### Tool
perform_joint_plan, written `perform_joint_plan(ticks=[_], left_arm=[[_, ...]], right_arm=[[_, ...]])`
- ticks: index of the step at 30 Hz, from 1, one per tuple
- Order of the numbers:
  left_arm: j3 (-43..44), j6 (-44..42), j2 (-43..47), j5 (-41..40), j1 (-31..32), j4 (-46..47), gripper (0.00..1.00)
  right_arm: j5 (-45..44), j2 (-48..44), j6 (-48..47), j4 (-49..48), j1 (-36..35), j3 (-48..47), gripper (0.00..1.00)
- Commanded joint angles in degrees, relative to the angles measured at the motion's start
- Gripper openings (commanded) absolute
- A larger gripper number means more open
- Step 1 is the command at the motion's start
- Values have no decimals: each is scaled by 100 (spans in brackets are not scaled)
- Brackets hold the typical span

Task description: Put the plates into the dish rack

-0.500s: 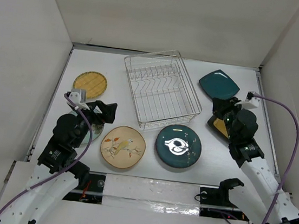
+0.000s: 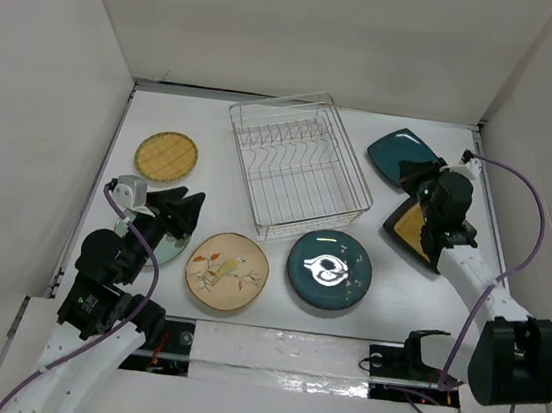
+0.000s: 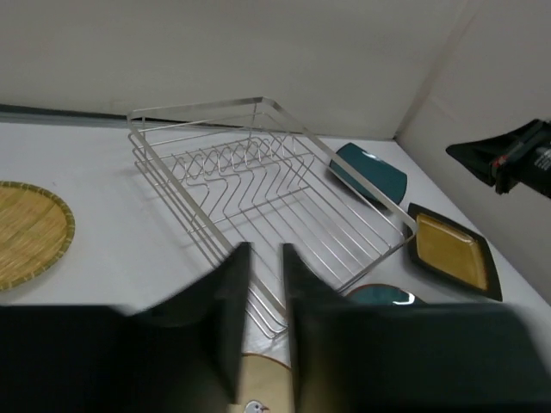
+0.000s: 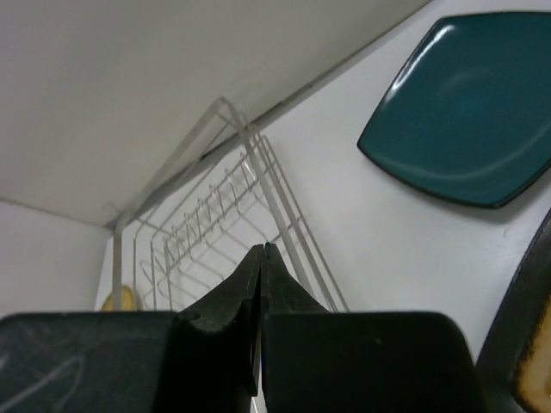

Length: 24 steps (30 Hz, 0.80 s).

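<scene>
Since the earlier frame, the left gripper [image 2: 183, 210], slightly parted and empty, is raised a little; the right gripper [image 2: 416, 173], clenched on nothing, is swung farther, between the amber black-rimmed square plate [image 2: 409, 228] and the teal square plate [image 2: 400, 153]. All plates [image 2: 227, 272] are laid flat around the silver wire dish rack [image 2: 299, 164], none inside. They are judged stiff, slippery and chippable, best pinched at a rim. No writing can be read.

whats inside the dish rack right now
Nothing loaded. The dish rack holds only its own upright prongs, the white table showing through the wires. In the left wrist view the left fingers hide its near corner; the top view shows that corner empty too.
</scene>
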<state>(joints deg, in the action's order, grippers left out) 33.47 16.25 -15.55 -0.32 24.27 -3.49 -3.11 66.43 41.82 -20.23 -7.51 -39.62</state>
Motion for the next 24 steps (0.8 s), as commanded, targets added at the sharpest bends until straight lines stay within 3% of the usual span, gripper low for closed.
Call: perform_joint_plan(ticks=[1,2,8,9,10,12,13,24], left_arm=[[71,-175,-18,243,-28,209,9],[80,-166,-18,234,-28,173,0],[89,-122,-9,366,-28,155,3],[98,-113,-27,383,-28,147,10],[98,-113,-27,435,-28,146,22],[98,-113,-18,471,-28,155,31],[98,-122,-9,471,-28,155,35],[89,-140,-44,463,-28,164,42]], right_arm=[[-13,518,397,-974,144,-564,0],[-144,694,388,-809,205,-869,0],[-417,1837,256,-860,1241,-1241,2],[-392,2003,221,-834,1391,-1407,22],[-348,2379,143,-755,1627,-1522,34],[-269,2777,-16,-597,1805,-1776,59],[-216,2979,-86,-570,1962,-2030,62],[1471,5403,-25,510,2508,-3989,66]])
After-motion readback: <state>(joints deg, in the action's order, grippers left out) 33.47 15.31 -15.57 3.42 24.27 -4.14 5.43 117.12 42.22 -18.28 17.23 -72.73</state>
